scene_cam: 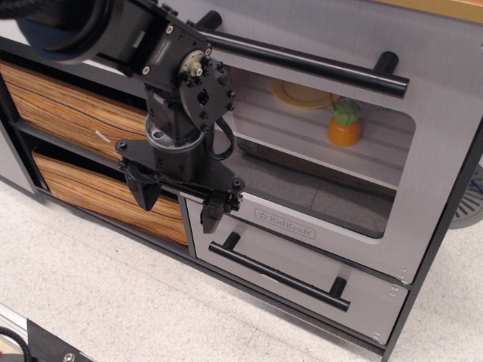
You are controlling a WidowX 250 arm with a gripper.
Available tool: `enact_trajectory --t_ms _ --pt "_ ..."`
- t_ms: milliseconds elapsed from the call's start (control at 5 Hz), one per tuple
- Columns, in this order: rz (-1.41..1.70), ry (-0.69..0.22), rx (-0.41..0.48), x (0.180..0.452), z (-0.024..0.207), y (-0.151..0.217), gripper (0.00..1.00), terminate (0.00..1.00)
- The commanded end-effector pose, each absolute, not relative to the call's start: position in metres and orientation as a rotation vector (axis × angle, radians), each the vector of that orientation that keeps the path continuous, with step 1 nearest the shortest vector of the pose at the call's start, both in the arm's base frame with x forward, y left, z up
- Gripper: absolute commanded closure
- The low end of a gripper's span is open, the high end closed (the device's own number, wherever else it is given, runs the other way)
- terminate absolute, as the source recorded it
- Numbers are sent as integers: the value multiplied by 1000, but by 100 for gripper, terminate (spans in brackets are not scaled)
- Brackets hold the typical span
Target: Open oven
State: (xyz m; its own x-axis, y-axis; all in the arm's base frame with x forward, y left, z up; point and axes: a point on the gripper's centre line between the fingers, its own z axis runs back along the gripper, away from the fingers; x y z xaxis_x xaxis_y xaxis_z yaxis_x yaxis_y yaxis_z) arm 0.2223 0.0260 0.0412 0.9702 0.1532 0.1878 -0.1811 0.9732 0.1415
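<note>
A toy kitchen unit fills the view, seen from above and at a slant. The oven (423,143) takes up the right half: a large grey brushed door with a clear rounded window, a long black bar handle (302,60) running along its top edge, and a "KidKraft" mark (285,224) beneath the window. The door lies flush with the unit's frame, closed. Through the window, a grey ribbed shelf (302,132) carries a small orange toy with a green top (345,124) and, behind it, a pale yellow plate (302,94).

A black robot arm reaches in from the upper left. Its claw (181,197) points downward, its two dark fingers (143,188) spread apart and holding nothing. It hangs in front of the oven door's lower left corner, well below the long handle.

Under the oven sits a smaller windowless grey drawer (302,290) with a shorter black bar handle (279,275). To the left are two orange wood-grain drawers (68,105), one above the other. The unit stands on a pale speckled surface (113,302).
</note>
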Motion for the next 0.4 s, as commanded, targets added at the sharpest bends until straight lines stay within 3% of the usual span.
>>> enact_trajectory --t_ms 0,200 --pt "170 -177 159 222 41 26 0 0" --pt "322 -231 64 222 62 21 0 0"
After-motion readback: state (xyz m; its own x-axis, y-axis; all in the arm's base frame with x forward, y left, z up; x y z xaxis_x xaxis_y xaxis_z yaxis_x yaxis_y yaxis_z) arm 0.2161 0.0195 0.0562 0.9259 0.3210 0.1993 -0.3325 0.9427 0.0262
